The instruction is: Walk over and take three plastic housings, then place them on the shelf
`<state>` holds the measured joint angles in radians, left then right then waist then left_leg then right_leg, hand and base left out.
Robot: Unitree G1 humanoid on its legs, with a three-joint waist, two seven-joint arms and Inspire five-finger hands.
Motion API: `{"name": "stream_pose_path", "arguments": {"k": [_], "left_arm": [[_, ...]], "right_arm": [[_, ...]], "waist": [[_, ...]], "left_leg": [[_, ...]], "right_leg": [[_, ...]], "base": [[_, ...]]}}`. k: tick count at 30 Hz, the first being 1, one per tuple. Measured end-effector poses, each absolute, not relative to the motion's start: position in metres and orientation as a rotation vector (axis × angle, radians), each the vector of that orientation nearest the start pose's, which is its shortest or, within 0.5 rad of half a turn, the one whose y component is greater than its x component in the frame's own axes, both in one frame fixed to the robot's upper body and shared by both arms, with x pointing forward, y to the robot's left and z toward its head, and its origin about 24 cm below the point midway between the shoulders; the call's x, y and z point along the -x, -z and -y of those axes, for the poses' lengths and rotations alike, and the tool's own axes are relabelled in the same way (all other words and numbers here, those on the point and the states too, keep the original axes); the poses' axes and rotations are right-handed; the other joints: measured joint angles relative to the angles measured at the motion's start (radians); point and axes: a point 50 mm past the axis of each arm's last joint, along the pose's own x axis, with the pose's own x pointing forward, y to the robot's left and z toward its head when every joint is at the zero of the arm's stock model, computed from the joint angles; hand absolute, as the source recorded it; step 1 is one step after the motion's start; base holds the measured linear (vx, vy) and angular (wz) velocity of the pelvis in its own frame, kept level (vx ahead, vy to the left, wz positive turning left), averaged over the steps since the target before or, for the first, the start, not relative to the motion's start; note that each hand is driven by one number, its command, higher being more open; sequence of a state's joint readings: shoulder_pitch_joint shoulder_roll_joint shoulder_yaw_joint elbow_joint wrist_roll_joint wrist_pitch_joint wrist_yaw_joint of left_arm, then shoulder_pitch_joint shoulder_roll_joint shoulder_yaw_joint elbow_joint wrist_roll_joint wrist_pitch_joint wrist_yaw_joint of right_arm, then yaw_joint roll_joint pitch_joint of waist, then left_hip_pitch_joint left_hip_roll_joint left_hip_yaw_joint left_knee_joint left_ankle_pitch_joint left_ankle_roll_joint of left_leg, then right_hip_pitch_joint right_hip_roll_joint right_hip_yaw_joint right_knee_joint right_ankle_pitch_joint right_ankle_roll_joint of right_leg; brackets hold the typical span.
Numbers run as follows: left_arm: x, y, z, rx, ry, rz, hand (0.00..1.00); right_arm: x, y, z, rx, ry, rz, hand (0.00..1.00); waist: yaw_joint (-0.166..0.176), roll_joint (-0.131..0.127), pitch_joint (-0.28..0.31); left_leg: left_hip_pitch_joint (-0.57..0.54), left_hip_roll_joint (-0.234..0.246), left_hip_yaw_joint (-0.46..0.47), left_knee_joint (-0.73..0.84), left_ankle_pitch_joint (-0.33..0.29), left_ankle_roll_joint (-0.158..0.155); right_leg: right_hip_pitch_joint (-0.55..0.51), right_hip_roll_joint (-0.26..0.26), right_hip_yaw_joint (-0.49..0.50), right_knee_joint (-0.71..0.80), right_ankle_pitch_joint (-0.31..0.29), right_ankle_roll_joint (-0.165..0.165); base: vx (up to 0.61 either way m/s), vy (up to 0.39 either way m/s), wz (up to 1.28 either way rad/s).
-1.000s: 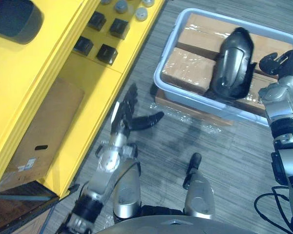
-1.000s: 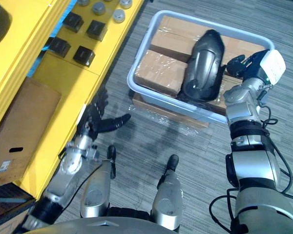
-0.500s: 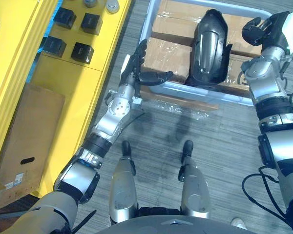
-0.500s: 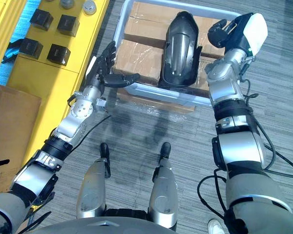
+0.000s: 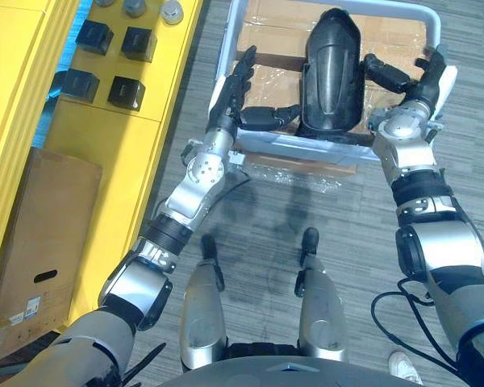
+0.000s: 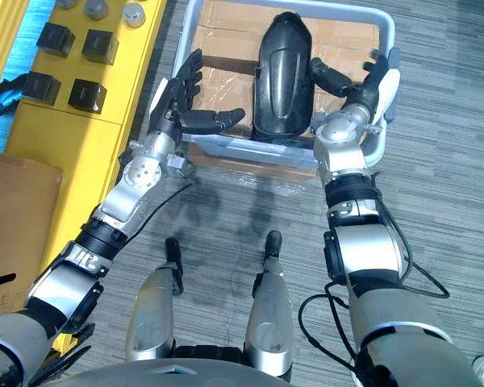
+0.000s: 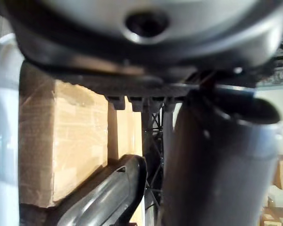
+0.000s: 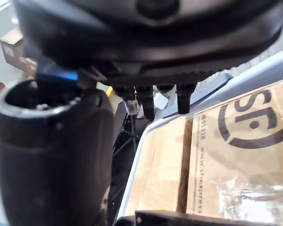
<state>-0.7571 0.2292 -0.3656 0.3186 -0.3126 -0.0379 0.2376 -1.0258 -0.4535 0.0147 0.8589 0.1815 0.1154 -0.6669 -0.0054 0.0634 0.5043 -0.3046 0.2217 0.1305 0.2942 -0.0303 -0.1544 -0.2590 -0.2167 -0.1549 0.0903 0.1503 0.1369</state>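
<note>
A black plastic housing [image 5: 332, 68] lies lengthwise on wrapped cardboard boxes [image 5: 268, 81] inside a pale blue bin [image 6: 385, 32] on the floor. My left hand [image 5: 232, 95] is over the bin's left edge, fingers straight and thumb stretched toward the housing's left side, a small gap between them. My right hand [image 5: 410, 90] is at the housing's right side, fingers partly curled and thumb reaching toward it. Neither hand holds it. The left wrist view has the box [image 7: 75, 141] and the housing's dark edge [image 7: 108, 193] past the thumb [image 7: 212, 165].
A yellow shelf [image 5: 32, 113] runs along the left, with black cubes [image 5: 105, 56] and grey round parts on a level below the top one and a cardboard box [image 5: 40, 218] lower down. Grey carpet lies between the shelf and the bin.
My right hand has partly uncurled and come down beside the housing's right side. My left hand has moved up over the bin's left edge, closer to the housing. The camera has shifted toward the bin.
</note>
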Motion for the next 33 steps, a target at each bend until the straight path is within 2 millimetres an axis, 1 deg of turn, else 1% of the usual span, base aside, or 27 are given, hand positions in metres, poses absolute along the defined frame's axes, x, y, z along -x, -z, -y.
{"name": "stream_pose_path", "arguments": {"k": [4, 8, 11, 15, 17, 20, 25, 29, 33], "left_arm": [[-0.354, -0.181, -0.075, -0.057, 0.231, 0.375, 1.00], [-0.353, -0.172, -0.078, -0.061, 0.242, 0.348, 1.00], [-0.352, -0.165, -0.082, -0.056, 0.233, 0.326, 1.00], [-0.351, -0.160, -0.087, -0.053, 0.229, 0.310, 1.00], [-0.351, -0.159, -0.089, -0.057, 0.233, 0.307, 1.00], [-0.351, -0.158, -0.088, -0.060, 0.246, 0.305, 1.00], [-0.350, -0.158, -0.087, -0.066, 0.253, 0.309, 1.00], [-0.349, -0.157, -0.085, -0.071, 0.272, 0.311, 1.00], [-0.347, -0.157, -0.079, -0.078, 0.310, 0.328, 1.00]], "right_arm": [[-0.392, -0.211, 0.253, 0.140, 0.832, 0.182, 1.00], [-0.389, -0.216, 0.255, 0.111, 0.872, 0.217, 1.00], [-0.389, -0.214, 0.255, 0.115, 0.859, 0.205, 1.00], [-0.391, -0.194, 0.259, 0.124, 0.780, 0.074, 1.00], [-0.393, -0.183, 0.260, 0.139, 0.744, -0.006, 1.00], [-0.394, -0.170, 0.261, 0.123, 0.702, -0.092, 1.00], [-0.395, -0.159, 0.258, 0.163, 0.649, -0.191, 1.00], [-0.398, -0.162, 0.256, 0.183, 0.635, -0.222, 1.00], [-0.404, -0.177, 0.249, 0.198, 0.616, -0.199, 1.00]], "waist": [[-0.003, 0.000, 0.000], [-0.001, 0.000, 0.000], [-0.001, 0.000, 0.000], [0.001, 0.000, 0.000], [0.004, 0.000, 0.000], [0.010, 0.000, 0.000], [0.028, 0.000, 0.000], [0.035, 0.000, 0.000], [0.045, 0.001, 0.000]], "left_leg": [[0.003, 0.000, 0.000, 0.000, 0.000, 0.000], [0.007, 0.000, 0.000, 0.002, 0.000, 0.000], [0.008, 0.000, 0.001, 0.005, -0.001, 0.002], [0.008, 0.000, 0.001, 0.021, -0.007, 0.005], [0.003, 0.002, 0.001, 0.043, -0.018, 0.006], [-0.004, 0.006, 0.002, 0.075, -0.033, 0.009], [-0.024, 0.009, -0.006, 0.114, -0.048, 0.011], [-0.044, 0.009, -0.024, 0.134, -0.051, 0.012], [-0.054, 0.009, -0.033, 0.140, -0.051, 0.012]], "right_leg": [[0.000, 0.000, 0.002, 0.005, -0.001, 0.001], [0.000, 0.000, 0.005, 0.012, -0.002, 0.001], [0.000, 0.000, 0.007, 0.015, -0.002, 0.001], [0.000, -0.002, 0.011, 0.028, -0.007, 0.003], [0.000, -0.002, 0.015, 0.034, -0.007, 0.003], [0.001, -0.002, 0.021, 0.043, -0.008, 0.003], [0.000, -0.002, 0.019, 0.046, -0.007, 0.005], [0.001, -0.002, 0.005, 0.047, -0.005, 0.007], [0.001, -0.002, -0.002, 0.048, -0.004, 0.008]], "base": [[0.00, 0.000, 0.00], [0.00, 0.000, 0.00], [0.00, 0.000, 0.00], [0.00, 0.000, 0.00], [-0.02, 0.019, -0.03], [-0.03, 0.029, -0.05], [-0.03, 0.019, 0.01], [-0.01, 0.020, 0.10], [0.01, 0.011, 0.05]]}}
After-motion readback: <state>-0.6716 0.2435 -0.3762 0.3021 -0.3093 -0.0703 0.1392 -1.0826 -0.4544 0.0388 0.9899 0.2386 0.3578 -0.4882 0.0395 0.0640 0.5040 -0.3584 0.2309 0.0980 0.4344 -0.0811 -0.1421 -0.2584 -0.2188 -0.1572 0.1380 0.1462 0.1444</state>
